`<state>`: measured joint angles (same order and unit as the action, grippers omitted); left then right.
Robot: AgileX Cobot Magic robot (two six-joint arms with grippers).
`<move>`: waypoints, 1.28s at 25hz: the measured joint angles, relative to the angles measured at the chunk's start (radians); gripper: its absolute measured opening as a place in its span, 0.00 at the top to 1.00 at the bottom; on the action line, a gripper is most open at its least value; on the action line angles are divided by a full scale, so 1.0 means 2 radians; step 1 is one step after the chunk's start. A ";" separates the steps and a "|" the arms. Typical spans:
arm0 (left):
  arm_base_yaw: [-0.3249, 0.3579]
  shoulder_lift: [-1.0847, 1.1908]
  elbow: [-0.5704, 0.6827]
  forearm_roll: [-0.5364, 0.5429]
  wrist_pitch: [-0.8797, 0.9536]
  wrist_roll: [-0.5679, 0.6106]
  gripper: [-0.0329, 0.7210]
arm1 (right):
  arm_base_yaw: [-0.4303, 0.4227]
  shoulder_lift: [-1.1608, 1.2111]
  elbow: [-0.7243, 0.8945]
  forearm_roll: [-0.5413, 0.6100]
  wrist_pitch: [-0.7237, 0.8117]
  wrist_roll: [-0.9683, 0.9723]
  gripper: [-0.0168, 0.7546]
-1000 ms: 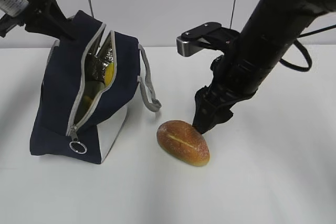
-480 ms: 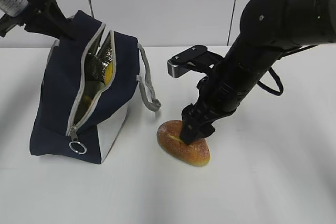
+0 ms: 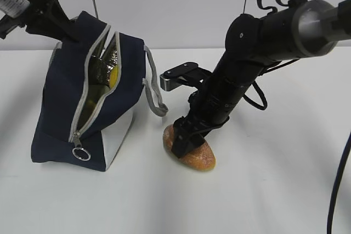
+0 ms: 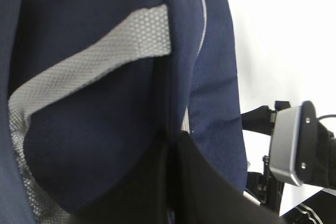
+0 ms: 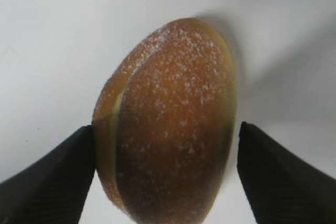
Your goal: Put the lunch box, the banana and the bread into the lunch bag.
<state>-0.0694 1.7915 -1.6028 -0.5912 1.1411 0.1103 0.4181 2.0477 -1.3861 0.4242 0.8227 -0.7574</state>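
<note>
We see right gripper (image 3: 185, 142) jaws spread astride the bread (image 5: 168, 124), right of the lunch bag (image 3: 60, 108) on the surface (image 3: 274, 190) | left gripper (image 3: 57, 23) jaws pinching bag's far edge

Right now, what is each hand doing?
Left hand: shut on the lunch bag fabric.
Right hand: open, fingers on either side of the bread, not yet closed.

Left gripper (image 4: 173, 182): fingertips buried in the lunch bag (image 3: 66, 97) fabric, not visible. Bag interior: only a yellow patch (image 3: 112, 78) shows; contents unidentifiable. Bread (image 5: 168, 124): lower end cut off in the right wrist view, middle hidden by the right gripper (image 3: 185, 140) in the exterior view.
</note>
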 joint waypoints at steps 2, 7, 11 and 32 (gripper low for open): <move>0.000 0.000 0.000 0.000 0.000 0.000 0.96 | 0.000 0.008 -0.010 0.002 0.010 -0.001 0.23; 0.000 0.000 0.000 0.001 0.001 0.001 0.96 | 0.000 0.012 -0.019 0.003 0.022 -0.001 0.41; 0.000 0.000 0.000 0.002 0.001 0.001 0.96 | 0.000 0.016 -0.027 0.003 0.035 -0.001 0.54; 0.000 0.000 0.000 -0.001 0.002 0.001 0.96 | 0.000 -0.056 -0.050 -0.154 0.162 0.139 0.57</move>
<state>-0.0694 1.7915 -1.6028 -0.5932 1.1454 0.1115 0.4181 1.9355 -1.4861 0.1168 1.1476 -0.4795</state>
